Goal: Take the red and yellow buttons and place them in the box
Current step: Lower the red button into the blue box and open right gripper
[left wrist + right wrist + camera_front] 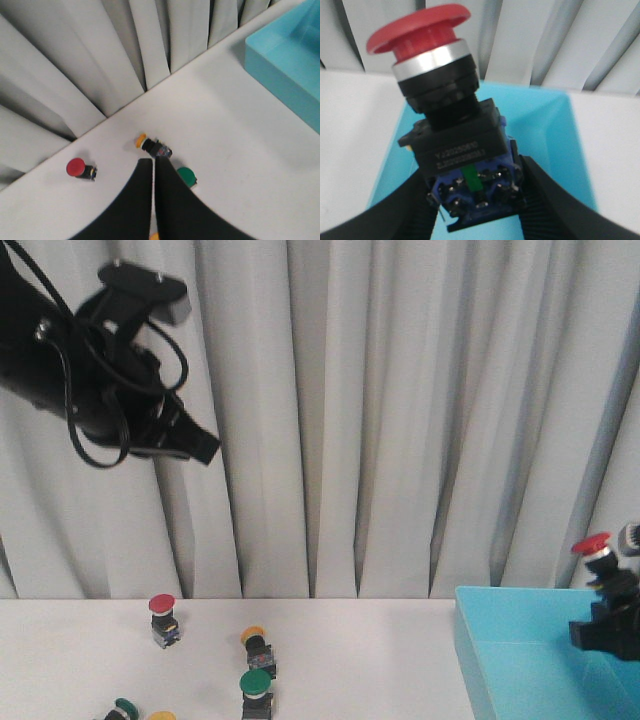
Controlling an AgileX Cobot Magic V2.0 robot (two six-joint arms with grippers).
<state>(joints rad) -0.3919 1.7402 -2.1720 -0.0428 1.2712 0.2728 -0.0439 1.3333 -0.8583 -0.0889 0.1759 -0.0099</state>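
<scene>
Right hand (pixel 475 210) grips a red button (pixel 447 125) above the box (pixel 520 650); left hand (pixel 153 167) clenched empty, raised at ten o'clock

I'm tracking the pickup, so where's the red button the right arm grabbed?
The held red button sits in the right claw at the front view's far right, above the turquoise box, cap up.

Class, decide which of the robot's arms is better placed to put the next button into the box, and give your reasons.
The right arm: its pincer grips a red button directly over the blue box. The left pincer is shut, empty, raised above the table.
</scene>
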